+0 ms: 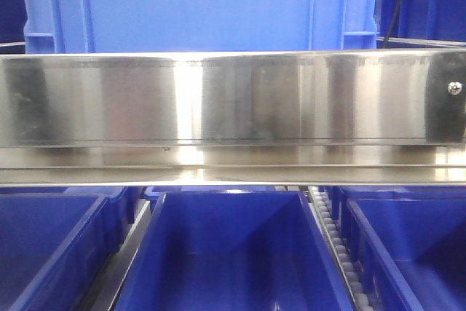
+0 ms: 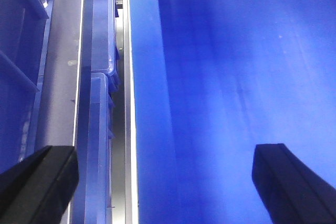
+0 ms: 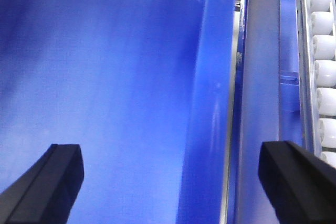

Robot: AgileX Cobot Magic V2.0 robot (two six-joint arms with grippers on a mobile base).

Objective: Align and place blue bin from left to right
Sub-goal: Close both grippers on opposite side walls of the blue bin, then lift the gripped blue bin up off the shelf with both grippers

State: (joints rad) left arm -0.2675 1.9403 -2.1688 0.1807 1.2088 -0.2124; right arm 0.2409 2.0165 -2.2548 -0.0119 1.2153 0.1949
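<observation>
Front view: steel rail (image 1: pixel 233 100) blocks mid-frame and neither hand is seen. Centre blue bin (image 1: pixel 226 253) sits below it, cut off at the bottom edge. Wrist views only: left hand (image 2: pixel 163 187) and right hand (image 3: pixel 173 182) spread wide, each astride a bin side wall, gripping nothing. Rollers (image 3: pixel 323 77) beside the right wall.

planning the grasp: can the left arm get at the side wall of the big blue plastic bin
Likely yes: the open left gripper straddles the side wall of the blue plastic bin, with nothing visible in the way.

Blue bin (image 1: pixel 226 253); silver rail (image 1: pixel 233 100); white rollers (image 3: pixel 323 51); black fingers (image 2: pixel 39 182).
</observation>
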